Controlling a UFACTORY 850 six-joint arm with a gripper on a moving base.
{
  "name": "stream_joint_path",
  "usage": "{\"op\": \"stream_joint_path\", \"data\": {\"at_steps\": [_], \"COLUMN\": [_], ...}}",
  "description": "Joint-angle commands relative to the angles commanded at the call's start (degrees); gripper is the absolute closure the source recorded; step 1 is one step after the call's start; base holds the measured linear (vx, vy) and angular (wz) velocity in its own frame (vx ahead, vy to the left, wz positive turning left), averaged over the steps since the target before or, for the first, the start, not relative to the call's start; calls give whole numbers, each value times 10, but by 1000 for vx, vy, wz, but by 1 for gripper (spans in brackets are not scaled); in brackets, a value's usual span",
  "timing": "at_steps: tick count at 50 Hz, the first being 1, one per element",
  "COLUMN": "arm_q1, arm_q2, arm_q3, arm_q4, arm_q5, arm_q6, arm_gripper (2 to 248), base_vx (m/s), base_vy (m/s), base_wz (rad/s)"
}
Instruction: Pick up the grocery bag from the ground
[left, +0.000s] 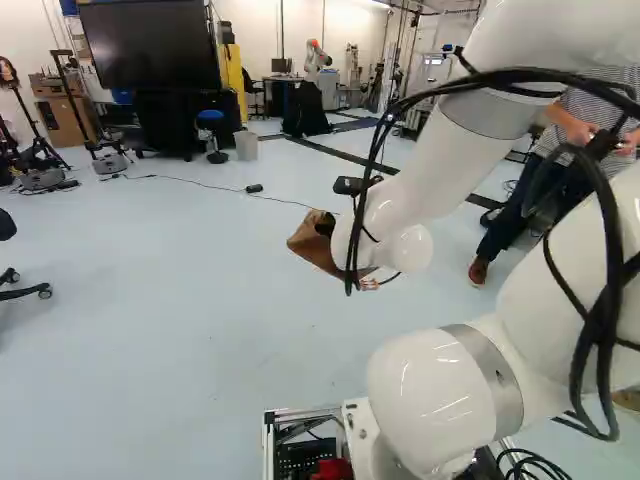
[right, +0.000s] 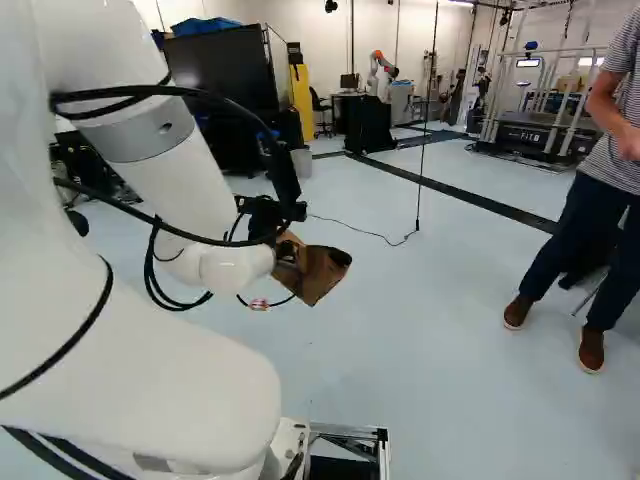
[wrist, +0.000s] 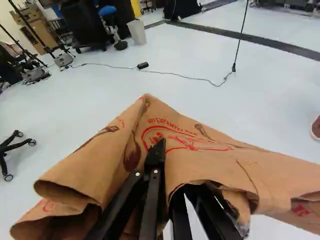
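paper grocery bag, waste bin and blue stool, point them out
Paper grocery bag (wrist: 200, 145): wrist view, printed side
Waste bin (wrist: 137, 33): wrist view, side wall
Blue stool (left: 211, 115): left base view, seat

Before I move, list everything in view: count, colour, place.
Bag: one, brown, in gripper.
Floor: one, pale, ahead.
Strips: several, dark, across floor.
Cable: one, black, beyond bag.
Person: one, dark trousers, right of both base views.
Bin: one, whitish, beside stool.
Stool: one, blue-seated, by screen.
Screen: one, black, left of stool.
Chair: one near, black, left base view's left edge.
Another robot: one, white-orange, far back.
Far equipment: uncountable, mixed, along walls.
Arm: one, white, on base.
Gripper: one, black, shut on bag.
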Motion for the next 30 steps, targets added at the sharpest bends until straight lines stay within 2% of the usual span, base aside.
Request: {"op": "stream_joint_path", "data": {"at_steps": [15, 30], "arm_q1": [-18, -29], "arm_q2": [16, 27], "arm_q3": [18, 29], "arm_q4": [4, 6], "arm_q5": [46, 76], "arm_q6": [-47, -78], "arm_gripper": [229, 229], "base_vx": [0, 0], "base_vy": [0, 0], "base_wz": [0, 0]}}
